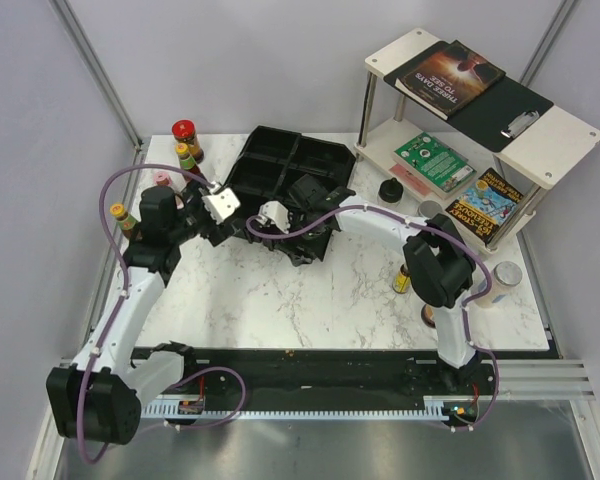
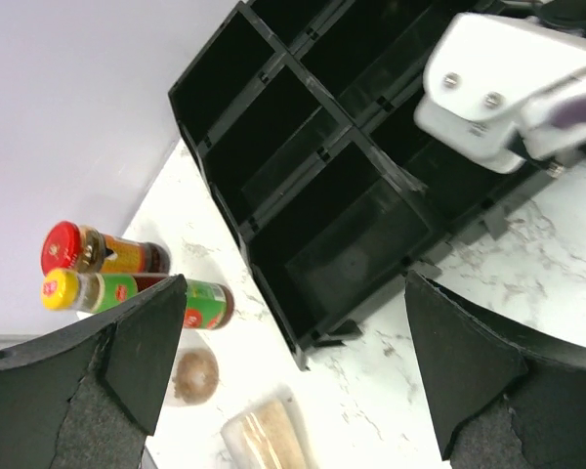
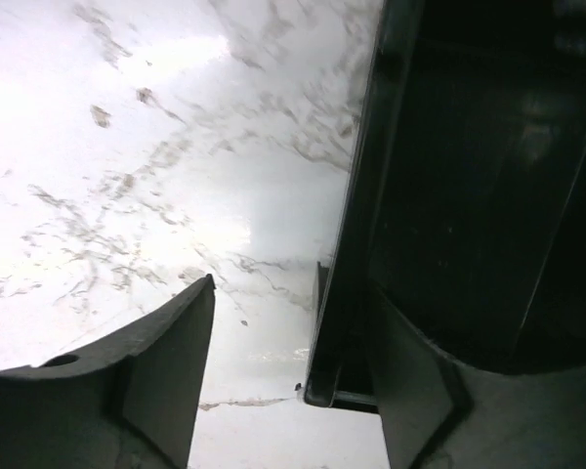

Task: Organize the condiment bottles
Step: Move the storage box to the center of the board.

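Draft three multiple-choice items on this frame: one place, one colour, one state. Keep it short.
1. On the table, the red-capped jar stands at: A the near edge; B the far left corner; C the right edge.
2. The cap of the bottle next to it is: A yellow; B blue; C white.
3. The left gripper, by the black tray, is: A shut on a jar; B shut on the tray wall; C open, empty.
Answers: 1 B, the top view shows it at the back left; 2 A, the left wrist view shows a yellow cap; 3 C, its fingers are spread with nothing held.
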Motion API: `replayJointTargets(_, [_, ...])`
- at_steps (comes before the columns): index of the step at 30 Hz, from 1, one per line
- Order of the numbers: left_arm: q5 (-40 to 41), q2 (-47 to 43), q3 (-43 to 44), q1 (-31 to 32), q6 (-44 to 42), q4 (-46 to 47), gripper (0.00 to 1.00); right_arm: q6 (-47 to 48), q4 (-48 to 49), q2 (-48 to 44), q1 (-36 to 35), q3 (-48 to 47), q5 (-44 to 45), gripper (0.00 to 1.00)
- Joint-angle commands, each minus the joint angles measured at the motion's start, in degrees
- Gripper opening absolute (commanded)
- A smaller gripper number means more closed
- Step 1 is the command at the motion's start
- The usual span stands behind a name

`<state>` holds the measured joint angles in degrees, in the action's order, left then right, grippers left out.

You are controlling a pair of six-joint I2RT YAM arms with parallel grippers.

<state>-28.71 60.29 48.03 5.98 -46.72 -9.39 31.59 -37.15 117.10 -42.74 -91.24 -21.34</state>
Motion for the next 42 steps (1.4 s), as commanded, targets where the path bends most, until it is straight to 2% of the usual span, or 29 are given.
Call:
replayJointTargets(1, [1.3,-4.3,-1.9,0.0,3.2,-4.2,1.00,-4.4,-3.9,-1.2,-1.5,-6.0,-8.5,0.88])
replayJointTargets(2, [2.1,-4.5,-2.0,-0.1,4.0,-4.4,1.00,-4.5,-4.0,-1.7,-1.6,-6.2,-8.6,0.97])
replayJointTargets(6, [6.1,-5.3,-2.7,-0.1,6.0,-3.8,1.00,-3.7,-2.2,-6.2,-1.1,-6.3,-4.1,0.98])
replayJointTargets(11, [9.2,-7.1,-4.3,0.0,6.8,-4.3,1.00,-4.9,2.8,-8.5,4.1,-7.5,2.9,0.98])
replayJointTargets(17, [13.1,-11.2,-6.3,-0.1,6.9,-9.8,0.99,-1.6,2.4,-3.9,10.3,-13.2,5.2,0.98])
replayJointTargets(25, [17.3,-16.3,-10.0,-0.4,12.9,-12.9,1.00,2.4,-0.5,4.1,10.7,-16.9,4.8,0.98])
replayJointTargets(33, [18.7,-18.6,-13.2,-0.7,15.8,-12.1,0.99,-1.3,1.9,9.1,10.7,-17.3,8.9,0.98])
replayJointTargets(36, [18.4,-18.9,-13.5,-0.7,16.2,-11.8,0.99,-6.3,2.7,9.3,10.1,-16.4,9.0,0.88])
replayJointTargets(42, [18.7,-19.8,-14.5,-0.7,16.3,-10.9,0.98,-8.2,4.7,6.9,7.0,-11.0,9.9,0.77])
